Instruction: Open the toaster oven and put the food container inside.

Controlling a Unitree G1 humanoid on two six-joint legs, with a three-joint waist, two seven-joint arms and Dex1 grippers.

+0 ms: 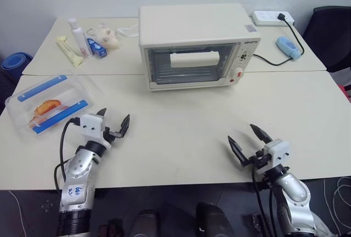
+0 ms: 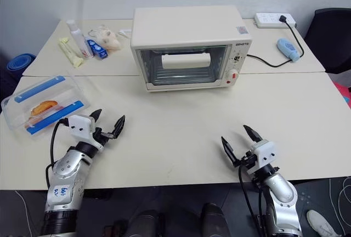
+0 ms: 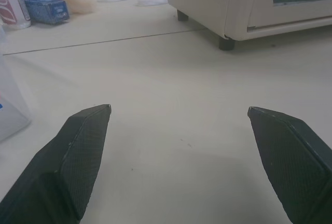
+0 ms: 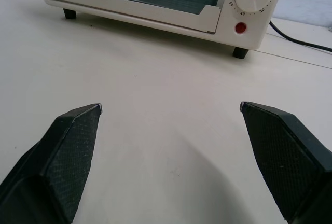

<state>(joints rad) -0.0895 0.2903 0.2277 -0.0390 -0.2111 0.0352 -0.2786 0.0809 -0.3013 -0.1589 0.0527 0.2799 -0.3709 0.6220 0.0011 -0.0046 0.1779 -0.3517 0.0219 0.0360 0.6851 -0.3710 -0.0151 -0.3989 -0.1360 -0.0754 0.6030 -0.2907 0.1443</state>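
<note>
1. the toaster oven stands at about twelve o'clock on the table, its glass door shut and its knobs and red button on the right panel.
2. the food container lies at roughly ten o'clock, near the table's left edge, lid on, blue clips showing and orange food inside.
3. the left gripper hangs just beside the container at its four o'clock side, fingers spread wide and holding nothing.
4. the right gripper sits at about five o'clock near the front edge, well apart from the oven, likewise splayed and empty.
5. the step in hand looks to be the door: nothing is done yet.
6. to do it well, i would send the right gripper to the door's top edge, hook the handle squarely, and draw down in an arc about the bottom hinge.
7. pull gently, since the oven may slide forward on its feet.
8. keep the left gripper clear of the container until the door lies flat.
</note>
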